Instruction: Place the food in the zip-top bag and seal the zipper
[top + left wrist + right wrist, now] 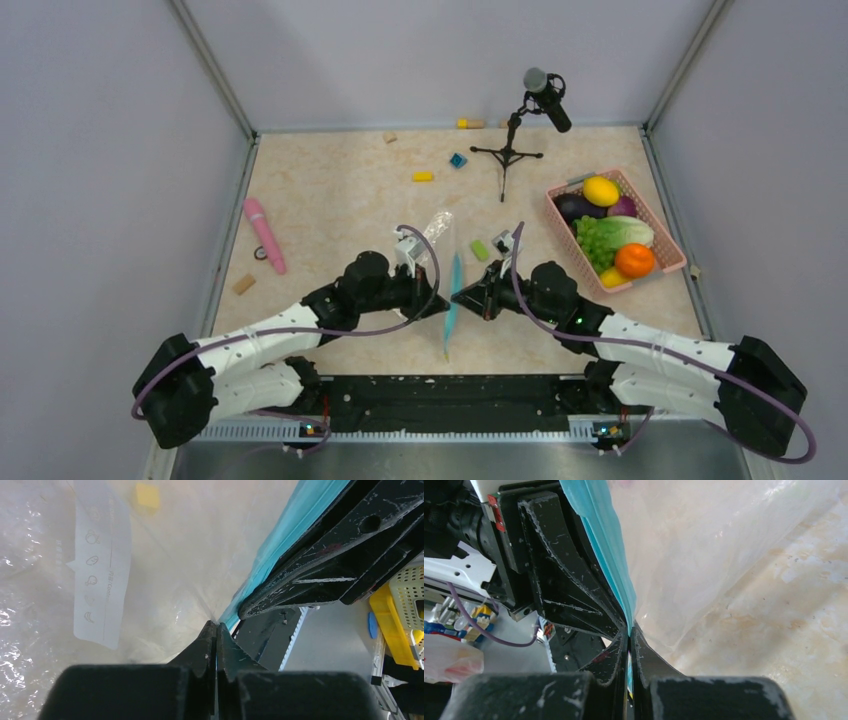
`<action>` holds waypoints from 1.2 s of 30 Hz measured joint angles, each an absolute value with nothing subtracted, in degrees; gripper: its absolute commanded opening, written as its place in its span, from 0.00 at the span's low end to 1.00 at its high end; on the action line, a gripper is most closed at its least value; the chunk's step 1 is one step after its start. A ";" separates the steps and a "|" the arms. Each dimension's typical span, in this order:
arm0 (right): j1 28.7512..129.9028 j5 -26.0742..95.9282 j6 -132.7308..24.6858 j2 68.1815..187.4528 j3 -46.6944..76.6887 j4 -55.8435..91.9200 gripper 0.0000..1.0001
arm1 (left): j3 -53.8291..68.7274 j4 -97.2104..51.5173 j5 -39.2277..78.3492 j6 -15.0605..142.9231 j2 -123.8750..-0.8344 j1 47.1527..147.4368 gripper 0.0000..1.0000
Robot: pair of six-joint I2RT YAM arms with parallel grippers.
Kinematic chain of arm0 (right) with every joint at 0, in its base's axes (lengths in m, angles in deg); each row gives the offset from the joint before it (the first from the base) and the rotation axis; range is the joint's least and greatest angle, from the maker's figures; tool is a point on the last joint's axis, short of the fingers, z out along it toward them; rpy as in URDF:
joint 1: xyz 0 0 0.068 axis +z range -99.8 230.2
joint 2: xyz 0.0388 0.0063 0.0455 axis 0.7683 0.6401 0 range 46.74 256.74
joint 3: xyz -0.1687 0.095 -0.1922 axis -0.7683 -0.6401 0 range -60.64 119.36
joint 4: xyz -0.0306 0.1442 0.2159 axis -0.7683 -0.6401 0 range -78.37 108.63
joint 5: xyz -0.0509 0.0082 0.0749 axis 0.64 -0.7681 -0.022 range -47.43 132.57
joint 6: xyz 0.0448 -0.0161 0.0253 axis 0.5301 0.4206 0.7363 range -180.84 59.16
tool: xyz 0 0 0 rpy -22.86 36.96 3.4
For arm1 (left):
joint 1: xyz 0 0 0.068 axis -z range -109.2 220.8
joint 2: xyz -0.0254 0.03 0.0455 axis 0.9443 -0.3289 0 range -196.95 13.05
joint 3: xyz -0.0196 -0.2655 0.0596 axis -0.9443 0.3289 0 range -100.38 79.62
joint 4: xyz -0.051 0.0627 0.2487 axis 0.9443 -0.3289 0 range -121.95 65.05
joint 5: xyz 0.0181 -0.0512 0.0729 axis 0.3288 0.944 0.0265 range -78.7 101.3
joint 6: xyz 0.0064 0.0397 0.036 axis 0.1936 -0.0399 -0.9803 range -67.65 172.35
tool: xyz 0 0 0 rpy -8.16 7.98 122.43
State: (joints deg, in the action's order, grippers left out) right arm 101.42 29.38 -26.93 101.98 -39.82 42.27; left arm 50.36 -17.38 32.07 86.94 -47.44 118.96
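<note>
The clear zip-top bag (441, 238) stands on edge at mid-table, its teal zipper (453, 300) running toward me. My left gripper (438, 303) and right gripper (462, 297) meet at that strip from opposite sides. In the left wrist view the left gripper (216, 625) is shut on the bag's edge beside the zipper (280, 545), with the white label (100, 575) behind. In the right wrist view the right gripper (630, 628) is shut on the zipper (604, 540). The food sits apart in the pink basket (668, 235): lemon (600, 190), eggplant (575, 207), orange (634, 260).
A microphone on a tripod (510, 150) stands behind the bag. A pink cylinder (265, 233) lies at the left. Small blocks (423, 177) are scattered at the back, and a green one (480, 250) lies just right of the bag. Grey walls enclose the table.
</note>
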 measured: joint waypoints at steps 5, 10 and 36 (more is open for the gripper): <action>101.42 29.71 -28.74 100.52 -38.70 39.08 0.05 | 51.96 -16.92 30.30 87.40 -44.09 118.98 0.00; 101.42 31.39 -30.12 97.91 -38.70 35.69 0.13 | 54.08 -17.01 27.66 88.03 -38.37 118.98 0.00; 101.42 39.48 -24.63 114.24 -34.92 40.65 0.38 | 55.41 -14.43 28.38 88.65 -38.41 118.96 0.00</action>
State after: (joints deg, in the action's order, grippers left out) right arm 101.42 39.48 -24.63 114.24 -34.92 40.65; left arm 55.41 -14.43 28.38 88.65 -38.41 118.96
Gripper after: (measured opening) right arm 0.362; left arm 0.010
